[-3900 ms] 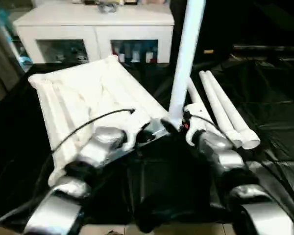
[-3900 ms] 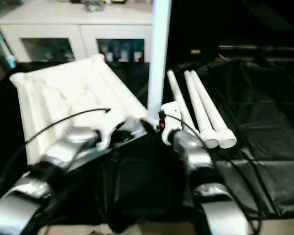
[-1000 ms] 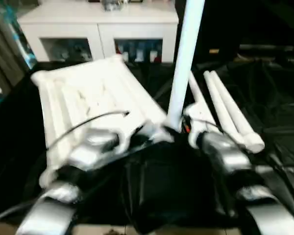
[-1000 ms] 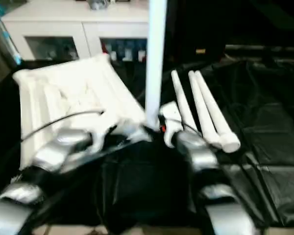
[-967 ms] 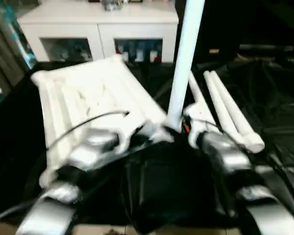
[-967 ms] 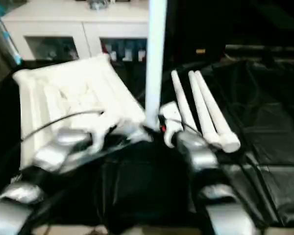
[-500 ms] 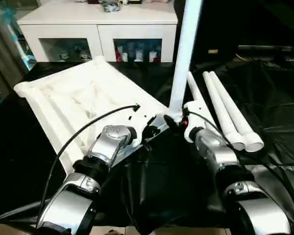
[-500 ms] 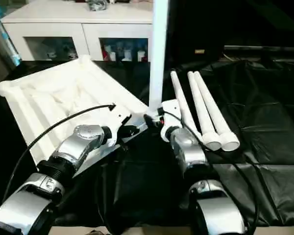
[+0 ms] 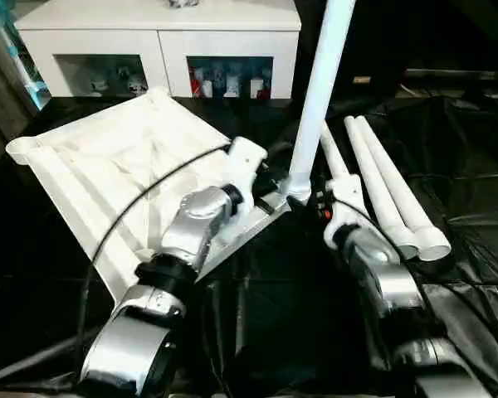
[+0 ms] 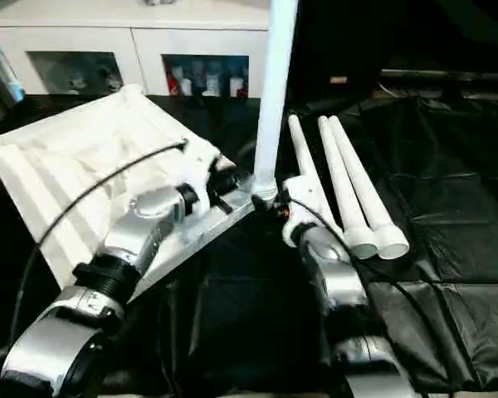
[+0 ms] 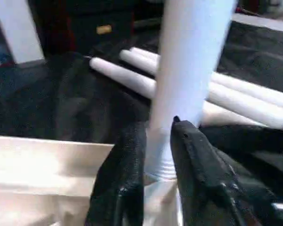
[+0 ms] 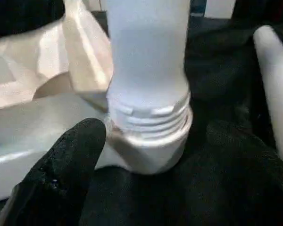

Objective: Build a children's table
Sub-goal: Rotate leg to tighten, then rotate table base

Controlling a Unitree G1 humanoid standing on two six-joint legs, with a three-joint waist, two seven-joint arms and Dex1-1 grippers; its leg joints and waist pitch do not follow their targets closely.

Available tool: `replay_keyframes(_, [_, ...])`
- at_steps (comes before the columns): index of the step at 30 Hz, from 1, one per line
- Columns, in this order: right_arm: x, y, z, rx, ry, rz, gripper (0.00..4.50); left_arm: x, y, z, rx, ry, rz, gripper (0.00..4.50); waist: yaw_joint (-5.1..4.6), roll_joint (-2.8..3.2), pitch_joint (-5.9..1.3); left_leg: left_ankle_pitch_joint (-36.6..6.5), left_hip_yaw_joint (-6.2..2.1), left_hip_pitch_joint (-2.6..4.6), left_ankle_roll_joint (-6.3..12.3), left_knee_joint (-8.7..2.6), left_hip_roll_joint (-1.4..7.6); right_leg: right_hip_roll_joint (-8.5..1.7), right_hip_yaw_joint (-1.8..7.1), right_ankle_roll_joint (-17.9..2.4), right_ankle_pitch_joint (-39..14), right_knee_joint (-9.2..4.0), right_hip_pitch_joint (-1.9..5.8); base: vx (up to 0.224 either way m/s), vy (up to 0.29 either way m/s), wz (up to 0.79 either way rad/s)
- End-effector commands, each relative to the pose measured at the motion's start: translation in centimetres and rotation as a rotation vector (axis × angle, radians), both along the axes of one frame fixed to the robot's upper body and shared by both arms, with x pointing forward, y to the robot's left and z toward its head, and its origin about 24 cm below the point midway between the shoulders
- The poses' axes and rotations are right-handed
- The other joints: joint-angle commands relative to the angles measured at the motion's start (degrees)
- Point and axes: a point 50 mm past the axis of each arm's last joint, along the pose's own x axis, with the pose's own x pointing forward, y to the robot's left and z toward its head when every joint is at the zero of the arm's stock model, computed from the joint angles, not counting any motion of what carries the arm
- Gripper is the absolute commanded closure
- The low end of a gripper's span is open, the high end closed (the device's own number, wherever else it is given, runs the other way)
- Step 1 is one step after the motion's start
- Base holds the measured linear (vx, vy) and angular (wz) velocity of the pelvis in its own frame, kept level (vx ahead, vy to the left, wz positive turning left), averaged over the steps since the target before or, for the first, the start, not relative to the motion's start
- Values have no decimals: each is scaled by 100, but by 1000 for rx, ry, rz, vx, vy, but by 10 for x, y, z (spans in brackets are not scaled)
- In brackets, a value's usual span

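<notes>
left gripper (image 9: 275, 184) has swung in to the upright leg (image 9: 318, 91), right gripper (image 9: 314, 201) just beside its base, left wrist: fingers (image 11: 123, 176) narrowly flanking the leg, right wrist: fingers (image 12: 66, 157) spread wide before the corner socket (image 12: 153, 148), tabletop (image 9: 108, 178) behind, spare legs (image 9: 382, 182) aside.

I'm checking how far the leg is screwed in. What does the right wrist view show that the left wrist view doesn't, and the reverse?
Only the right wrist view: the leg's thread sitting in the round corner socket, some ridges still exposed. Only the left wrist view: the left hand with its fingers either side of the leg's base, and spare legs lying on the black sheet behind. Both: the upright leg and the white tabletop.
</notes>
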Motion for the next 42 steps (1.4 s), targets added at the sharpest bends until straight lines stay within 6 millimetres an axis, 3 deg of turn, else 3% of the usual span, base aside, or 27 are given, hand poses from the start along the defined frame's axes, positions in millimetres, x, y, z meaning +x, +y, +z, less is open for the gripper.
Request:
replay_keyframes(1, [-7,7,3,-5,5,63,60,1,30,-1,49,-13,131,307,21,-83,-453,-636,-115,114,763,-362,237,-300,210,-1476,-277,-289,320,0,0,0])
replay_keyframes(6, [-23,12,0,-18,49,173,60,-2,80,1,195,-44,309,271,7,-36,-419,-1170,-134,157,419,-423,257,-283,213,-1246,-967,-356,277,0,0,0])
replay_keyframes(7, [-27,11,-3,-24,61,187,60,-6,100,3,252,-43,359,271,30,-68,-413,-1232,-140,166,332,-444,267,-287,218,-1178,-1096,-366,265,0,0,0])
replay_keyframes(8, [-27,11,-3,-24,61,187,60,-6,100,3,252,-43,359,260,28,-37,-409,-1209,-154,151,258,-456,271,-286,222,-1143,-1096,-345,258,0,0,0])
replay_keyframes(9, [-29,10,-5,-30,72,191,60,-13,125,6,319,-41,421,260,30,-33,-412,-1279,-149,178,169,-461,272,-283,223,-1134,-1117,-349,241,0,0,0])
replay_keyframes(10, [-29,10,-5,-30,73,191,60,-13,127,6,323,-42,427,260,26,-26,-406,-1295,-151,176,146,-465,272,-285,229,-1135,-1119,-346,232,0,0,0])
replay_keyframes(11, [-29,11,-6,-29,79,184,60,-18,142,9,362,-48,480,260,25,-11,-401,-1367,-147,183,62,-471,255,-272,233,-1117,-1155,-348,220,0,0,0])
replay_keyframes(15, [-26,12,-7,-39,93,161,60,-26,164,14,429,-51,598,260,58,6,-405,-1417,-144,211,-39,-471,260,-270,247,-1145,-985,-329,194,0,0,0])
replay_keyframes(18, [-20,13,-6,-52,100,146,60,-38,187,13,537,-9,715,260,55,3,-408,-1322,-152,178,-35,-471,241,-274,244,-1131,-884,-307,220,0,0,0])
replay_keyframes(20, [-17,15,-4,-37,97,145,60,-43,194,13,563,3,745,260,43,11,-411,-1262,-145,173,-28,-455,220,-270,241,-1142,-842,-308,219,0,0,0])
replay_keyframes(21, [-15,16,-3,-25,96,148,90,-45,197,12,573,11,751,286,47,11,-413,-1246,-148,171,-22,-453,217,-272,241,-1143,-838,-310,224,0,0,0])
replay_keyframes(22, [-13,18,-2,-13,96,153,90,-48,200,11,585,23,757,286,55,32,-416,-1259,-148,179,-26,-449,219,-276,243,-1153,-829,-307,220,0,0,0])
replay_keyframes(24, [-11,20,-1,-2,99,163,90,-51,203,8,603,49,754,286,48,7,-420,-1277,-152,171,-14,-451,219,-275,238,-1173,-828,-305,222,0,0,0])
replay_keyframes(26, [-9,23,-2,-18,116,179,126,-55,204,3,615,102,730,324,61,22,-424,-1238,-155,182,-27,-450,222,-269,234,-1209,-755,-280,220,0,0,0])
replay_keyframes(28, [-8,25,-4,-36,131,195,137,-58,204,0,632,130,713,331,60,-8,-418,-1229,-145,182,-30,-450,222,-265,235,-1212,-757,-293,215,0,0,0])
replay_keyframes(36, [-4,29,-8,-71,159,227,197,-67,205,-10,683,226,671,391,57,-2,-417,-1327,-151,175,-47,-444,208,-279,242,-1217,-859,-299,224,0,0,0])
replay_keyframes(37, [-4,29,-8,-70,158,227,220,-68,205,-10,688,232,669,413,63,-27,-417,-1329,-154,172,-30,-445,208,-281,244,-1201,-917,-295,228,0,0,0])
replay_keyframes(42, [0,30,-10,-78,165,248,264,-70,193,-11,658,279,513,449,64,-11,-399,-1511,-160,198,-96,-459,215,-289,248,-1200,-1222,-319,189,0,0,0])
